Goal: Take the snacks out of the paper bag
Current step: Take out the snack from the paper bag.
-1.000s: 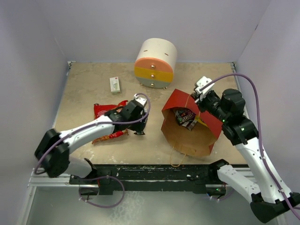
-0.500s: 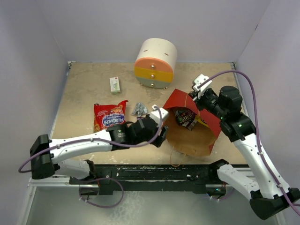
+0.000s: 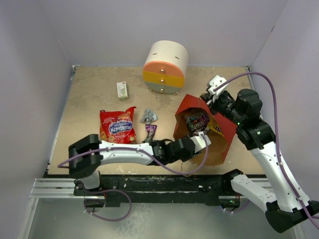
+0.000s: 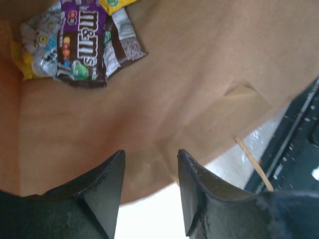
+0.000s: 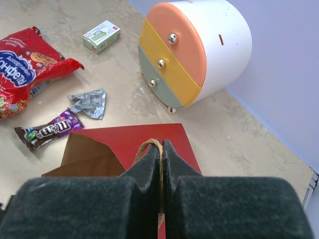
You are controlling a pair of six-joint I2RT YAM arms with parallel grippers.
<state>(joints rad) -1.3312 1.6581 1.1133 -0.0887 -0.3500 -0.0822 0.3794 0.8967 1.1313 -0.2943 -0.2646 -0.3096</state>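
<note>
The paper bag [image 3: 219,130] lies tilted on the table, red outside and brown inside, with its mouth facing the near edge. My right gripper [image 5: 161,145] is shut on its twisted handle [image 5: 147,147] and holds the upper side up. Several snacks [image 4: 82,42] lie deep inside the bag, among them a brown M&M's pack and a yellow wrapper [image 4: 117,4]. My left gripper [image 4: 150,155] is open at the bag's mouth [image 3: 199,143], over the brown lower wall, with nothing between its fingers. On the table lie a red chip bag [image 3: 118,125], a silver wrapper [image 3: 148,116] and a dark candy pack [image 3: 150,132].
A round white, orange and yellow drawer unit [image 3: 166,61] stands at the back, close behind the bag. A small white-green box [image 3: 122,90] lies at the back left. The bag's second handle [image 4: 254,164] hangs toward the black rail at the table's near edge.
My left arm has swung right, from beside the chip bag to the bag's mouth, and its jaws have narrowed. The right gripper has kept its hold on the handle.
</note>
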